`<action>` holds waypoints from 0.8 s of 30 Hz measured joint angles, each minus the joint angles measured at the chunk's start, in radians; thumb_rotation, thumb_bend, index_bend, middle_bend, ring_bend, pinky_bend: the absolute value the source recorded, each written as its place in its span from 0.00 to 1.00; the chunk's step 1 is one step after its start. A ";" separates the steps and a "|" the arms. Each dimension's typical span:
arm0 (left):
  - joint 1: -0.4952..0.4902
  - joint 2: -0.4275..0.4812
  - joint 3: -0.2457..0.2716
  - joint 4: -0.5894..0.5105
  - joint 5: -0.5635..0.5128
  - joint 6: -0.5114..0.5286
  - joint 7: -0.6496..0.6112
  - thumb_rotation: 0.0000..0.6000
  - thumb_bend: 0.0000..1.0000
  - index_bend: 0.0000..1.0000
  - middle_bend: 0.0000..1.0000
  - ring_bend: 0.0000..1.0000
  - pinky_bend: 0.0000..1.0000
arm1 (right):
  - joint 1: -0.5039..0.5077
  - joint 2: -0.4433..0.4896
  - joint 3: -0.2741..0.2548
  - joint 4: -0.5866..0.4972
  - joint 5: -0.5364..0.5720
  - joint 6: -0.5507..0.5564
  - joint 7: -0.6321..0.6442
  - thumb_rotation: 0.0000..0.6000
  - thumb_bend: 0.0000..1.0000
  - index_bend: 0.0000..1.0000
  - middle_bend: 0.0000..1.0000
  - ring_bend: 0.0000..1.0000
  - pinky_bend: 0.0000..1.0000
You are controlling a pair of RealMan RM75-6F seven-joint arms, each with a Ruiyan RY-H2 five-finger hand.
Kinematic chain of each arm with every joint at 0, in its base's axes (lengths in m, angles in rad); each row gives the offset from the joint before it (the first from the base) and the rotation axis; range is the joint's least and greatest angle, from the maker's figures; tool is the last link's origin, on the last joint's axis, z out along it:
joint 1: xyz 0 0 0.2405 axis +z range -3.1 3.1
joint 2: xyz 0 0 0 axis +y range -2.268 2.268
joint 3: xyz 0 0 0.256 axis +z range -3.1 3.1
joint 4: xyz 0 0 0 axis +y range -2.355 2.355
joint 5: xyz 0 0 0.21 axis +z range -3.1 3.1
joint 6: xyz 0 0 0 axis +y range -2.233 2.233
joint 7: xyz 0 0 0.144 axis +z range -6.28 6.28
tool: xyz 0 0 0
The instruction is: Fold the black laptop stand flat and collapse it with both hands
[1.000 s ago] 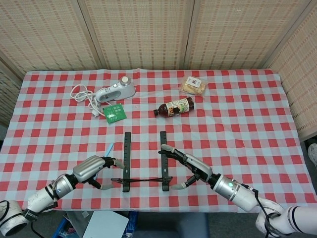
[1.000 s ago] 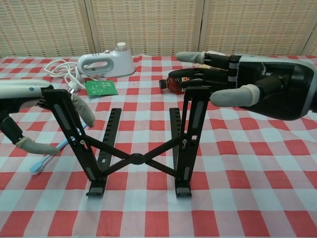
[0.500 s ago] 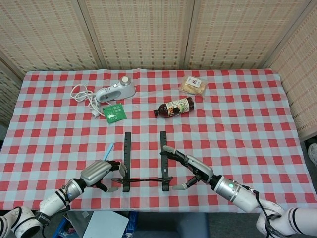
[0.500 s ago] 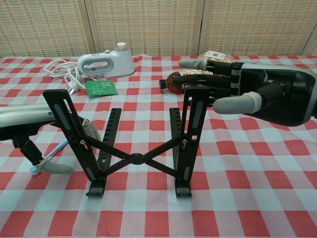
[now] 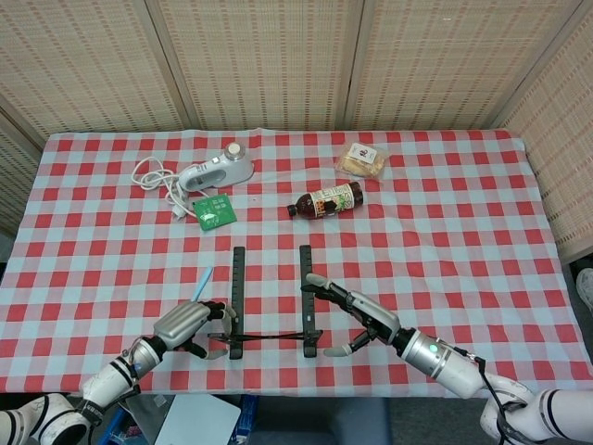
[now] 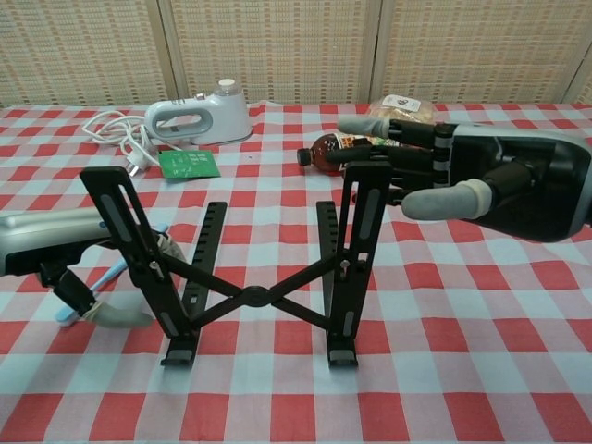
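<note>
The black laptop stand [image 6: 252, 296] stands unfolded near the table's front edge, its two uprights raised and joined by a crossed link. From above, the laptop stand [image 5: 239, 287] shows as two parallel rails. My left hand [image 6: 55, 254] sits low beside the left upright, fingers [image 6: 166, 245] reaching behind it and the thumb below; I see no firm grip. In the head view the left hand [image 5: 190, 324] is just left of the left rail. My right hand [image 6: 462, 180] is spread at the top of the right upright, fingers behind it, thumb apart. The right hand [image 5: 357, 315] lies right of the right rail.
A blue toothbrush [image 6: 88, 294] lies under my left hand. Farther back are a white handheld steamer [image 5: 218, 170] with its cable [image 5: 153, 176], a green packet [image 5: 215, 209], a brown bottle [image 5: 326, 199] on its side and a snack packet [image 5: 363, 159].
My left hand has dropped lower and drawn in toward the left upright's lower part. The right hand has shifted slightly to the right. The stand keeps its shape.
</note>
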 measured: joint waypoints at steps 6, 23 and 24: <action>0.009 -0.020 -0.015 -0.005 -0.023 -0.004 0.027 0.82 0.24 0.47 0.28 0.29 0.36 | -0.002 -0.001 -0.001 0.003 -0.001 0.000 0.004 1.00 0.00 0.00 0.09 0.00 0.01; 0.027 -0.040 -0.038 -0.007 -0.055 -0.020 0.067 0.84 0.29 0.52 0.28 0.29 0.36 | -0.006 0.001 -0.004 0.002 -0.004 -0.001 0.005 1.00 0.00 0.00 0.09 0.00 0.01; 0.028 -0.041 -0.038 -0.008 -0.055 -0.020 0.067 0.85 0.29 0.52 0.28 0.29 0.36 | -0.007 0.002 -0.005 0.001 -0.004 -0.001 0.005 1.00 0.00 0.00 0.09 0.00 0.01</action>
